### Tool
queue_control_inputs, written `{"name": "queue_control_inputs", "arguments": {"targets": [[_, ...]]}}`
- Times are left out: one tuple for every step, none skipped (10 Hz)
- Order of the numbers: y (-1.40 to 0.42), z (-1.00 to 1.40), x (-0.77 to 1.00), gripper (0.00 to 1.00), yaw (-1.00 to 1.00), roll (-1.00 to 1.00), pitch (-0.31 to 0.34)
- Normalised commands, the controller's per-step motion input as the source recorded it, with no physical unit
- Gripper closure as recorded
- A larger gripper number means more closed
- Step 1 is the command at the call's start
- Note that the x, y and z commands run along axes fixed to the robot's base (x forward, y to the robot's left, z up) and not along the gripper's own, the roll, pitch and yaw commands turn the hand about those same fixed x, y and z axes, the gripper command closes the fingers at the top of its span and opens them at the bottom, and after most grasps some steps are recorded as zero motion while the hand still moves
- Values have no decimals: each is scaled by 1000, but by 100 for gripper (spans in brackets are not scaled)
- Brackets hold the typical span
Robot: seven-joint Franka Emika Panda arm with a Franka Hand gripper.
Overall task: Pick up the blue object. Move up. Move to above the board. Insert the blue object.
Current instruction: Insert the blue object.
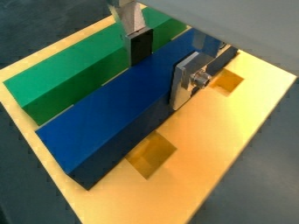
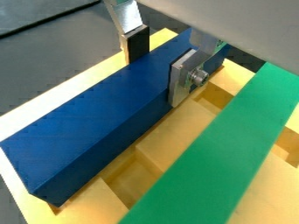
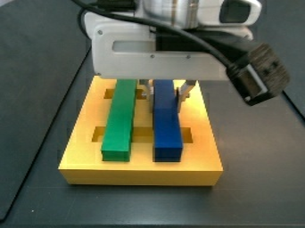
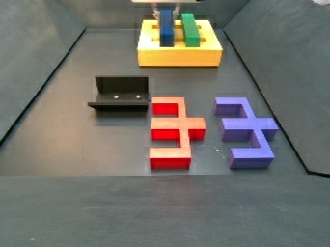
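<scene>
Now, hand: my hand (image 1: 162,63) sits over the far part of the board, its silver plates on either side of the blue object (image 1: 117,109); in both wrist views the dark pads look pressed to its flanks, so I judge it clenched on the bar.
Blue object: it lies lengthwise in a groove of the board (image 3: 143,169), a little higher than the green bar (image 3: 119,120) just beside it, and looks seated or nearly so.
Step in hand: the insertion, by my judgement close to done.
How to do it well: I should press straight down, keep the bar parallel to the groove walls, and release only once both ends lie flat; then lift clear without dragging.
Risk: a tilted bar could bind against the groove edge.
Farther out: on the bench stand the fixture (image 4: 120,95), a red piece (image 4: 175,130) and a purplish-blue piece (image 4: 248,130), well apart from the board.
</scene>
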Motion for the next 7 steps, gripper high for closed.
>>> {"name": "queue_control_inputs", "arguments": {"targets": [[0,-180,-151,100,234,193,-24],[0,-157,-217,100,129,197,-39],[0,-200,0,100,109,96,0],[37,-280,151,100,86,147,20],[54,-260,49,100,94,174,0],[0,-220,97,100,14,164,29],[0,-29,0,100,0,50,0]]}}
